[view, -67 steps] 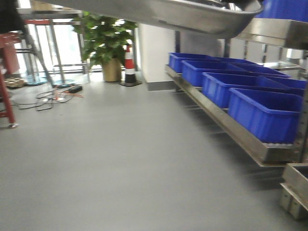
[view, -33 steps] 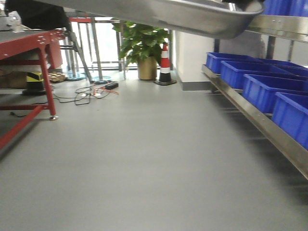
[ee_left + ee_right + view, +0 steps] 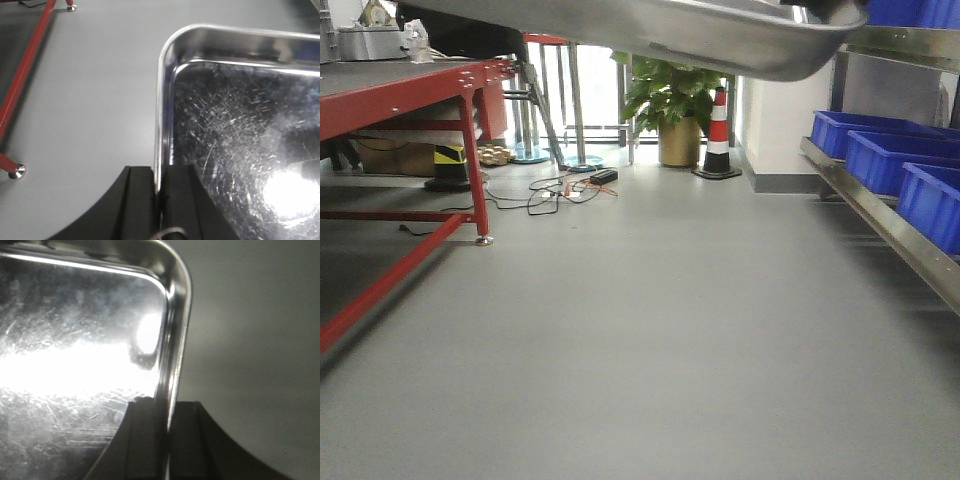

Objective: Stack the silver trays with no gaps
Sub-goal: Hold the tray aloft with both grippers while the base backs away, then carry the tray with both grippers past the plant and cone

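Note:
I hold one silver tray [image 3: 650, 30] up in the air between both arms; its underside fills the top of the front view. In the left wrist view my left gripper [image 3: 161, 172] is shut on the tray's left rim [image 3: 160, 100], one finger outside and one inside. In the right wrist view my right gripper [image 3: 167, 407] is shut on the tray's right rim [image 3: 177, 330]. The tray's scratched shiny bottom [image 3: 240, 130] shows, with bright glare in the right wrist view [image 3: 75, 360]. Another silver tray-like container is in view on the red table.
A red metal table [image 3: 410, 95] stands at the left, its legs in the left wrist view [image 3: 25, 75]. Blue plastic bins [image 3: 890, 160] sit on a steel shelf rail [image 3: 880, 225] at the right. Far back are a potted plant [image 3: 675, 105], a striped cone [image 3: 718, 135] and floor cables [image 3: 555, 195].
The whole view has swung to the left: the blue bins slid toward the right edge and the red table came into view at the left. The tray stays held overhead.

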`<state>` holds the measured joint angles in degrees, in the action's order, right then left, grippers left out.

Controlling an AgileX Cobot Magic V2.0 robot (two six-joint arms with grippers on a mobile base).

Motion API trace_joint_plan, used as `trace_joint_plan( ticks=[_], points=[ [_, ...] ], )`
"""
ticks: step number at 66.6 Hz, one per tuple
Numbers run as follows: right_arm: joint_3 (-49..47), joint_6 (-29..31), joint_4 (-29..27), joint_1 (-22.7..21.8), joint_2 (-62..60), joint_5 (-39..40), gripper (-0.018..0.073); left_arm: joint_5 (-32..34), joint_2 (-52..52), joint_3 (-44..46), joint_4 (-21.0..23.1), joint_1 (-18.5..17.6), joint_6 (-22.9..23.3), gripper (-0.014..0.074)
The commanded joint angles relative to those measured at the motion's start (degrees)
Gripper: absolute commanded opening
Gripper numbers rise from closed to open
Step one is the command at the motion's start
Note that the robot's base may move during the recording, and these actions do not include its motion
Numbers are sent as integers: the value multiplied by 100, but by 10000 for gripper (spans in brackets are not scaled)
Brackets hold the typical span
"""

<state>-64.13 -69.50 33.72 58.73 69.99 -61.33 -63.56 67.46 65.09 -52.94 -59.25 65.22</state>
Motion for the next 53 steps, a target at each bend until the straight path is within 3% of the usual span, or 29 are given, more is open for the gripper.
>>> trace_joint_plan(
  ticks=[1,53],
  points=[
    [-31,135,115,25,-35,48,-22,51,-15,33,-334,-36,-7,-16],
    [-31,135,115,25,-35,59,-22,51,-15,33,-334,-36,-7,-16]
  ],
)
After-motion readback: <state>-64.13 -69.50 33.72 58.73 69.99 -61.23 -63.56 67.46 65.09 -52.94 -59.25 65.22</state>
